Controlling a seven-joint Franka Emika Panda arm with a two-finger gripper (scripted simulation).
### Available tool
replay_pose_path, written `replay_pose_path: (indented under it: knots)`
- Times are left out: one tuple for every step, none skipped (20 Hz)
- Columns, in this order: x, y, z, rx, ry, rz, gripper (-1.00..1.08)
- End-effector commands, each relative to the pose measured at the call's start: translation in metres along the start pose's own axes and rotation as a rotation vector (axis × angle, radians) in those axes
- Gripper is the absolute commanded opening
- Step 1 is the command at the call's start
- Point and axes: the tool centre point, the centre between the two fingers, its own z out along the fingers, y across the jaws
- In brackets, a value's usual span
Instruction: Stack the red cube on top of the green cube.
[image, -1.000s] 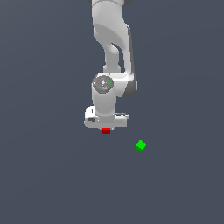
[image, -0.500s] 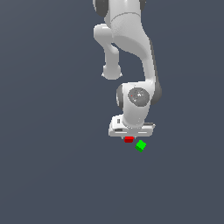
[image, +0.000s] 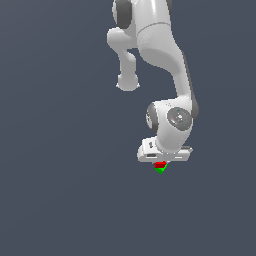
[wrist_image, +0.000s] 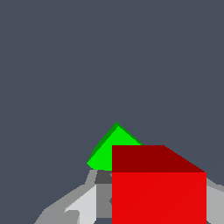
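The white gripper is shut on the red cube, which shows just below the hand in the exterior view. Directly beneath it lies the green cube, seen corner-on, with only its lower tip showing. Whether the two cubes touch I cannot tell. In the wrist view the red cube fills the near part of the picture between the grey fingers. The green cube peeks out from behind it, partly covered.
A plain dark grey floor spreads all around the cubes. The arm's white links rise above the hand.
The arm has swung toward the exterior view's right, carrying the red cube from beside the green cube to right over it.
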Motion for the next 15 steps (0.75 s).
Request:
replay_pose_path:
  knots:
    - [0.0031,-0.0056,0.0007,-0.001,0.001,0.001,-1.00]
    - [0.0037,-0.0069,0.0009,-0.001,0.001,0.001,-1.00]
    - [0.0041,-0.0079,0.0010,-0.001,0.001,0.001,-1.00]
    - [0.0044,-0.0084,0.0011,-0.001,0.001,0.001,-1.00]
    - [0.0044,-0.0086,0.0012,-0.001,0.001,0.001,-1.00]
    - [0.0044,-0.0086,0.0012,-0.001,0.001,0.001,1.00]
    - [0.0044,-0.0086,0.0012,-0.001,0.001,0.001,1.00]
    - [0.0044,-0.0086,0.0012,-0.001,0.001,0.001,1.00]
    - [0.0044,-0.0086,0.0012,-0.001,0.001,0.001,1.00]
    - [0.0044,-0.0086,0.0012,-0.001,0.001,0.001,1.00]
    - [0.0044,-0.0086,0.0012,-0.001,0.001,0.001,1.00]
    - [0.0044,-0.0086,0.0012,-0.001,0.001,0.001,1.00]
    - [0.0044,-0.0086,0.0012,-0.001,0.001,0.001,1.00]
    - [0.0044,-0.0086,0.0012,-0.001,0.001,0.001,1.00]
    - [0.0044,-0.0086,0.0012,-0.001,0.001,0.001,1.00]
